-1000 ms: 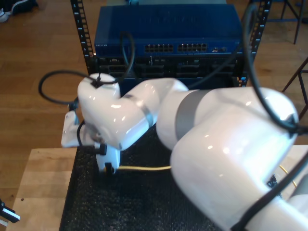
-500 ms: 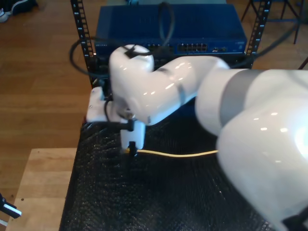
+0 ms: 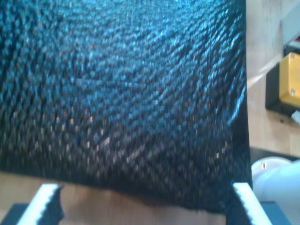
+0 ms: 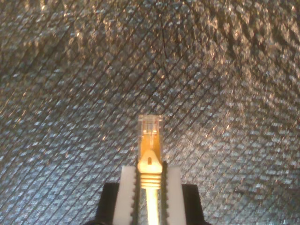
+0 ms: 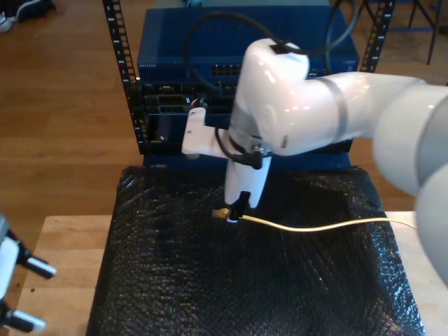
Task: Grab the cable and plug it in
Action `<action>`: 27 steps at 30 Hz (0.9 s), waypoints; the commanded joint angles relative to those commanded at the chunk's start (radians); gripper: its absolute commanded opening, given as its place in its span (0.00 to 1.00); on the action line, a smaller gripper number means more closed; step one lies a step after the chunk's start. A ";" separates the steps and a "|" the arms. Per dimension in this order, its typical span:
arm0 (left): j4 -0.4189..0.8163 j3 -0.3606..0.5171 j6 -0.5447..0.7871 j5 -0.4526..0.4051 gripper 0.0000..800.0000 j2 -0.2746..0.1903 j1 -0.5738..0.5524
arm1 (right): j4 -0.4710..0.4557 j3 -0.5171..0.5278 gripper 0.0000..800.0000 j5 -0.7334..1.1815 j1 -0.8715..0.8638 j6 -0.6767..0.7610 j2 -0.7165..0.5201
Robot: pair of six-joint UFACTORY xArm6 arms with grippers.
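My second pincer (image 4: 150, 180) is closed tight on the cable (image 5: 315, 227), just behind its clear plug (image 4: 150, 125). The plug sticks out past the fingertips (image 4: 127, 187) and hangs over the black mat (image 5: 210, 280). The rest of the yellow cable lies across the mat, toward the exterior view's right. My first pincer (image 3: 145, 206) is wide open and holds nothing, over the mat's edge and the wooden bench (image 5: 63, 259). The blue rack box (image 5: 210, 49) stands behind the mat.

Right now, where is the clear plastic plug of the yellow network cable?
The plug sticks out of my second gripper, above the black mat at the exterior view's middle.
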 joint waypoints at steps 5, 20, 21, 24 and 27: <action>-0.032 -0.009 -0.051 -0.005 1.00 0.000 -0.092 | 0.006 0.041 0.01 0.000 -0.012 -0.021 -0.080; -0.215 -0.041 -0.169 -0.040 1.00 0.012 -0.345 | 0.117 0.074 0.01 0.094 -0.069 -0.100 -0.207; -0.227 -0.041 -0.169 -0.049 1.00 0.012 -0.358 | 0.118 0.080 0.01 0.094 -0.075 -0.103 -0.222; -0.258 -0.041 -0.170 -0.077 1.00 0.015 -0.391 | 0.120 0.098 0.01 0.095 -0.092 -0.104 -0.249; -0.278 -0.043 -0.187 -0.106 1.00 0.023 -0.423 | 0.118 0.101 0.01 0.095 -0.098 -0.107 -0.270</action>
